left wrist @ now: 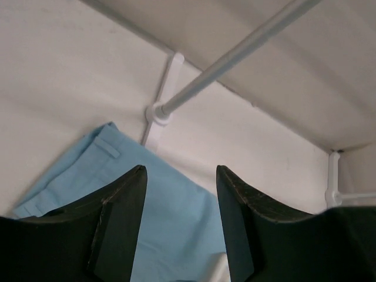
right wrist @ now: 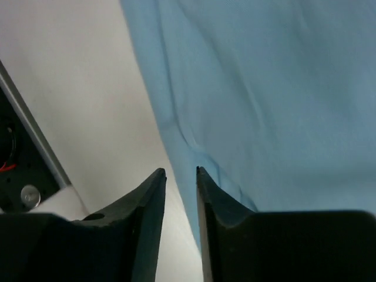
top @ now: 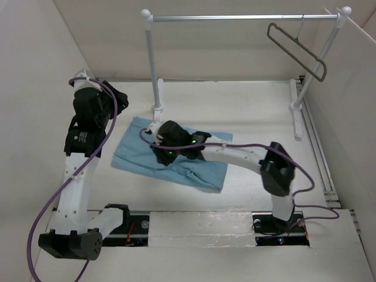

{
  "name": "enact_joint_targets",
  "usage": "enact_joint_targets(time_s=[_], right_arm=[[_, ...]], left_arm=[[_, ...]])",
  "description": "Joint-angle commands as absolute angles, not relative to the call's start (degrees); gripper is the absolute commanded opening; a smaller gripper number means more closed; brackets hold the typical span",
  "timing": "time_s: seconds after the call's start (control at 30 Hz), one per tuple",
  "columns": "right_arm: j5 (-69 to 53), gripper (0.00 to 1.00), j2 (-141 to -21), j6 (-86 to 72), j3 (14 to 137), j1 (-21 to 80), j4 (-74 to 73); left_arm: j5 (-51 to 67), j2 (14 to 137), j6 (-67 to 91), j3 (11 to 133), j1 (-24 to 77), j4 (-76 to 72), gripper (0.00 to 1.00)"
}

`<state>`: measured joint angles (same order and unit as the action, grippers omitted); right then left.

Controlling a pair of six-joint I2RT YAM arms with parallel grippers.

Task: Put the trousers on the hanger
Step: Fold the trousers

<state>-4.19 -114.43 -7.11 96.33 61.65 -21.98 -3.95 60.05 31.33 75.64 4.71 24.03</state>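
The light blue trousers lie folded flat on the table in the middle of the top view. The dark grey hanger hangs by its hook on the white rail at the far right. My right gripper hovers low over the trousers' left part. In the right wrist view its fingers stand a little apart over the edge of the trousers, with nothing between them. My left gripper is raised beyond the trousers' far left corner. It is open and empty, with the trousers below it.
The white rail spans the back on two ball-topped posts; its left post base stands just beyond the trousers. White walls close in the table on the left, back and right. A dark slot with the arm bases runs along the near edge.
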Motion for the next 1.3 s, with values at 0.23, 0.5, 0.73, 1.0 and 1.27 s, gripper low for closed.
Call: enact_joint_targets(time_s=[0.23, 0.5, 0.73, 1.0, 1.27], right_arm=[[-6.33, 0.42, -87.19, -4.66, 66.27, 55.19, -18.97], [-1.15, 0.57, -92.10, -2.64, 65.13, 57.66, -21.36], [3.08, 0.54, -98.51, -1.67, 66.18, 58.18, -20.74], [7.21, 0.00, -92.92, -0.70, 65.57, 62.04, -26.71], [-1.41, 0.00, -93.33, 0.97, 59.06, 63.46, -25.67]], left_arm=[[-1.64, 69.27, 32.52, 56.35, 4.48, 24.08, 0.36], [4.29, 73.03, 33.75, 47.39, -3.68, 27.17, 0.44], [5.36, 80.75, 34.89, 44.91, -7.29, 18.30, 0.49], [0.64, 83.61, 35.68, 49.39, -8.61, 20.55, 0.00], [-5.10, 71.90, 39.63, 43.95, -8.61, 29.26, 0.00]])
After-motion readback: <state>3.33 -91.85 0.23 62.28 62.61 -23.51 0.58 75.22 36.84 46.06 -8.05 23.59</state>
